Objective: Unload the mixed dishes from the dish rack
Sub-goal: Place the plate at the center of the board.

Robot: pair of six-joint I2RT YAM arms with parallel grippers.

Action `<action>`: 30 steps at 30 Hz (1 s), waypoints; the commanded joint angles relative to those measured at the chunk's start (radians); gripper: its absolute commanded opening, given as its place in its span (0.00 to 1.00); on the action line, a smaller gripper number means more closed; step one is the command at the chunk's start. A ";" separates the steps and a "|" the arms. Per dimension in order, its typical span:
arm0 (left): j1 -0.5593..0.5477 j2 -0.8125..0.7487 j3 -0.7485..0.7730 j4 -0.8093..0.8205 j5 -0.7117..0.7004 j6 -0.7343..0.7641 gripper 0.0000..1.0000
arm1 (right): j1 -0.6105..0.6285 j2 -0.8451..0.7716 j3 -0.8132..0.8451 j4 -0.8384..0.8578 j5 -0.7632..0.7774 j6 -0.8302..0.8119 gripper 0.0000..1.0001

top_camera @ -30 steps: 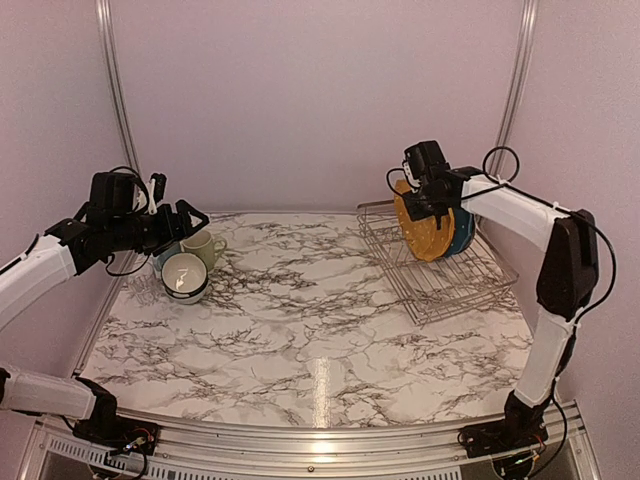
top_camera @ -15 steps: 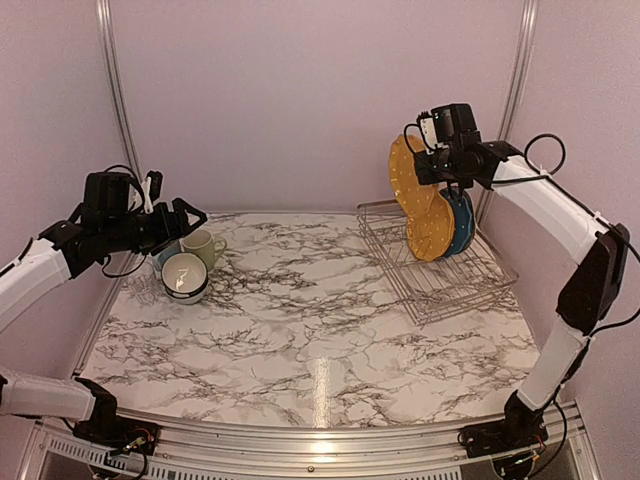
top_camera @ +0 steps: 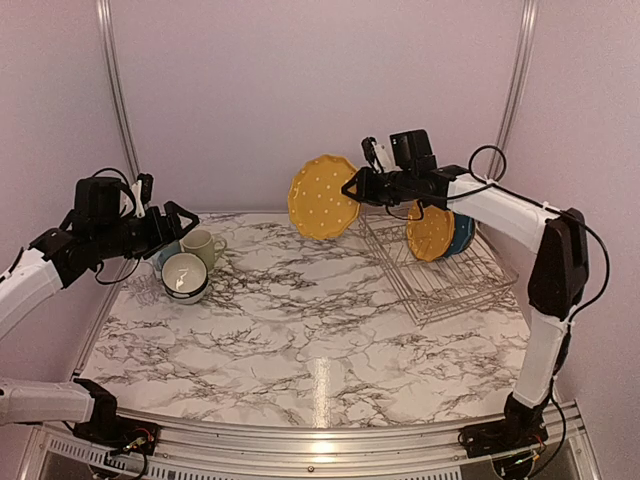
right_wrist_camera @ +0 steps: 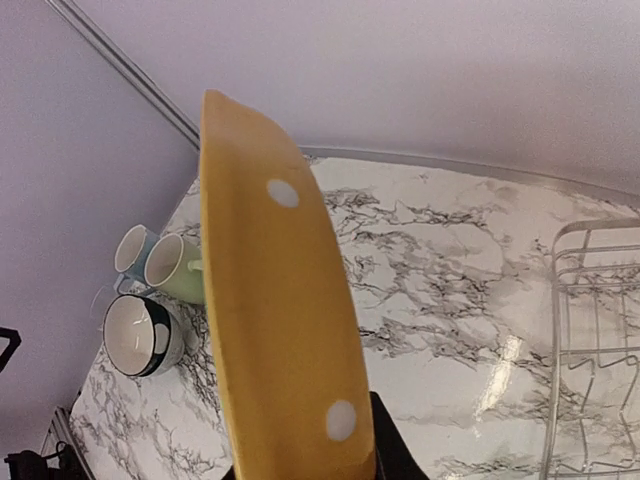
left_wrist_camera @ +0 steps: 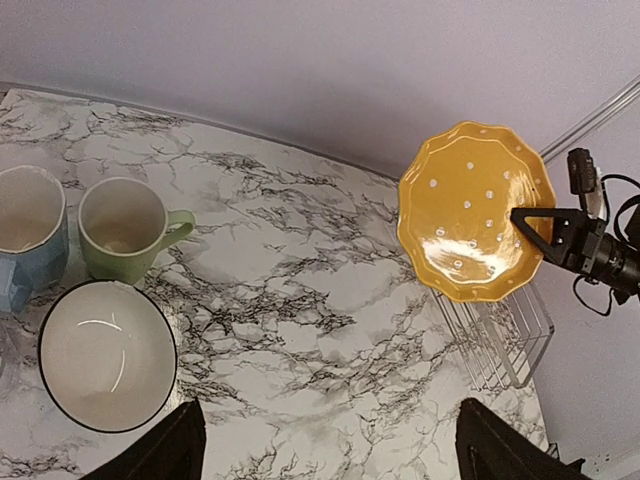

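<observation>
The yellow plate (top_camera: pixel 323 196) is held clamped at its rim by the right gripper (top_camera: pixel 362 187), aloft just left of the rack (top_camera: pixel 455 290); it should be tilted flat and lowered gently. The left gripper (top_camera: pixel 188 222) is kept with fingers apart

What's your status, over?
Right claw shut on yellow plate, held clear of dish rack. Left claw open, empty. Second yellow plate and blue plate racked. Path clear.

Middle of table (top_camera: pixel 320 320) open, wide passage. Far-left corner blocked by bunched white bowl (top_camera: pixel 185 277), pale-green mug (top_camera: pixel 203 246), light-blue mug (top_camera: pixel 165 257). Dish rack (top_camera: pixel 450 285) fills far right. Yellow plate (top_camera: pixel 322 196) hangs in air between.
</observation>
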 commanded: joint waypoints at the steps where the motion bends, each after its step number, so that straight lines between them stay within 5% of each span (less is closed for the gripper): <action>1: -0.006 0.025 0.016 0.007 0.005 0.006 0.89 | 0.067 0.097 0.040 0.175 -0.170 0.155 0.00; 22: -0.017 0.097 0.001 0.054 0.025 0.008 0.89 | 0.145 0.464 0.157 0.248 -0.296 0.305 0.00; 30: -0.027 0.087 -0.032 0.077 0.043 -0.014 0.89 | 0.147 0.505 0.172 0.211 -0.253 0.275 0.23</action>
